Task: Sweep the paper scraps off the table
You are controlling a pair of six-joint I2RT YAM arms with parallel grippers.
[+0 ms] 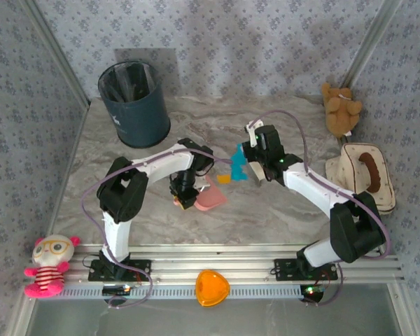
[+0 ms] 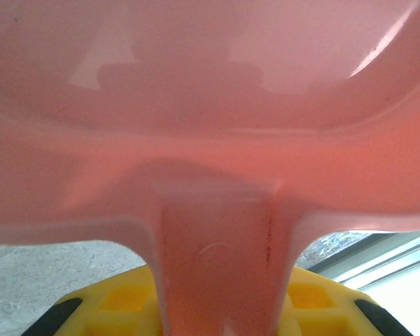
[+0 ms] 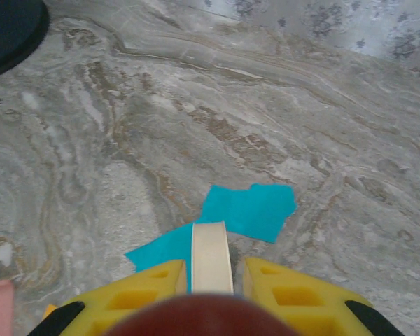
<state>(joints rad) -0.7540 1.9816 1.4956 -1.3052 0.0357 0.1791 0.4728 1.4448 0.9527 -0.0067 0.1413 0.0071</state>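
Cyan paper scraps and an orange bit lie mid-table, between the two grippers. In the right wrist view two cyan scraps sit just ahead of the yellow fingers. My right gripper is shut on a cream-white brush handle that reaches down over the scraps. My left gripper is shut on the handle of a pink dustpan, whose pan lies just left of the scraps. The pan hides the table ahead in the left wrist view.
A dark bin stands at the back left. A teddy bear and a cream bag are on the right. A pink doll and an orange heart dish rest on the front aluminium rail.
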